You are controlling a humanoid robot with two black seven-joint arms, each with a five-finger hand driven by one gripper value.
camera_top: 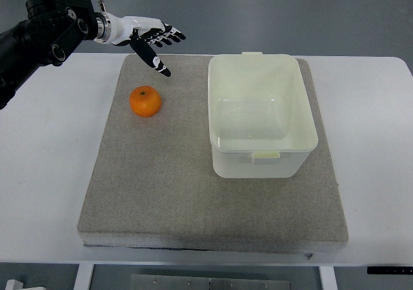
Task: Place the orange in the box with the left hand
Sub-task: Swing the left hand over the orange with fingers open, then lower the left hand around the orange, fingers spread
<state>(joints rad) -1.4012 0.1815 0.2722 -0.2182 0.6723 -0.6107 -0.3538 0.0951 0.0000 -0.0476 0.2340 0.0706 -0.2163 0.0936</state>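
- Right, your left hand hangs over the far left corner of the grey mat, fingers spread and holding nothing
- The orange sits on the mat just near-side of that hand, apart from it
- The white box stands open to its right, well apart from the orange

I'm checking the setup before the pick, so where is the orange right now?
In the top view the orange lies on the grey mat, left of the box and apart from it, just below the open left hand.
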